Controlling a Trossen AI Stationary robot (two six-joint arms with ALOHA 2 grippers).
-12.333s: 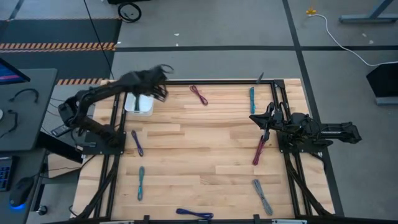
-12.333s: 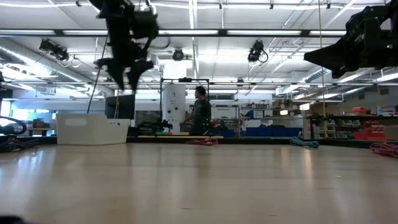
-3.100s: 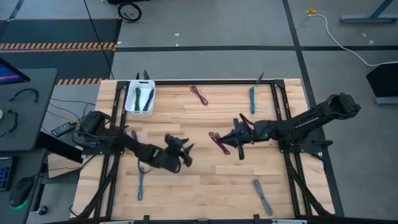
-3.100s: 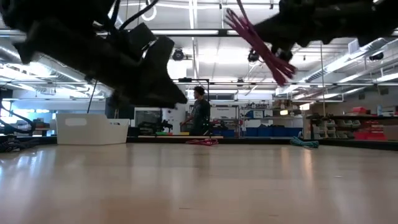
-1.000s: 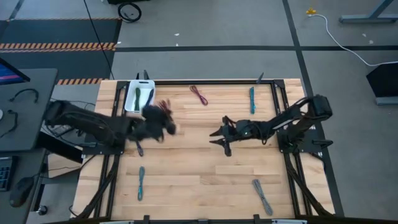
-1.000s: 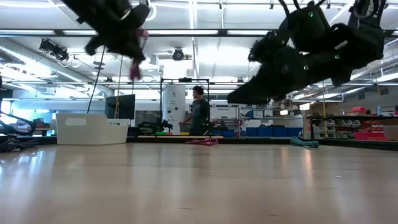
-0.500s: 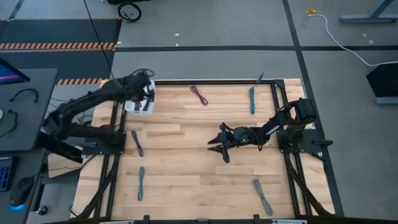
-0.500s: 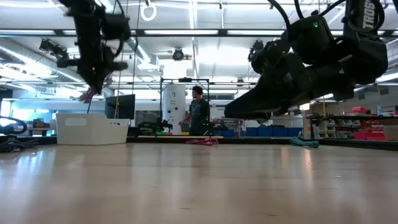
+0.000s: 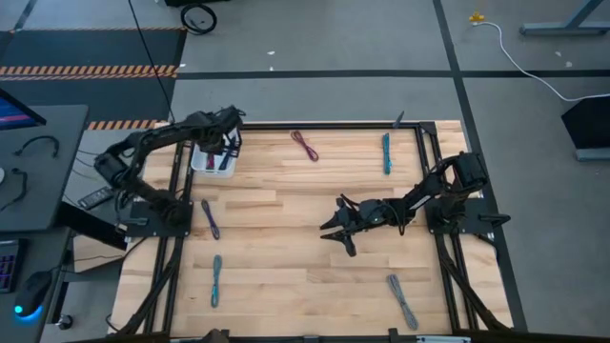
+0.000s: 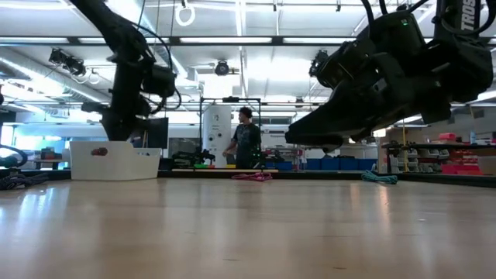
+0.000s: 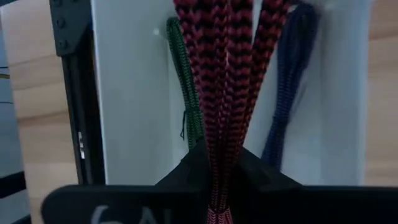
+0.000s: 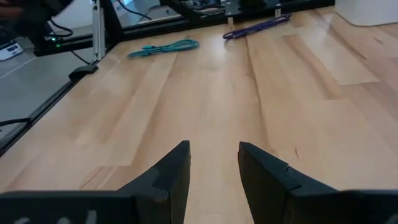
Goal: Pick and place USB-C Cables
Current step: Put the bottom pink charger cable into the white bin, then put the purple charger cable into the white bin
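A maroon USB-C cable bundle (image 11: 227, 74) hangs over the white bin (image 9: 202, 162) at the table's far left, with my left gripper (image 9: 226, 151) shut on it. A green cable (image 11: 185, 93) and a dark blue cable (image 11: 286, 93) lie on the bin's floor. In the low view a maroon patch (image 10: 99, 151) shows through the bin's wall (image 10: 115, 163). My right gripper (image 9: 335, 229) hovers open over the middle of the table, nothing between its fingers (image 12: 214, 165). My left gripper pinches the gathered strands of the maroon bundle (image 11: 221, 165) between its two fingers. The fingers come from above and point down into the bin. The strands run along the fingers and fan out below them; whether the lower end rests on the bin's floor, I cannot tell.
Loose cables lie on the wood: maroon (image 9: 305, 145) and teal (image 9: 386, 152) at the far edge, purple (image 9: 210, 217) and teal (image 9: 216, 279) on the left, grey (image 9: 402, 300) near right. Black frame rails (image 9: 176, 200) run along both sides. A person (image 10: 249, 143) stands far behind.
My left gripper has carried the maroon cable from the table's middle toward the far edge, over the white bin, then gone down so the cable hangs inside it. My right gripper has drifted a little toward the near edge and opened.
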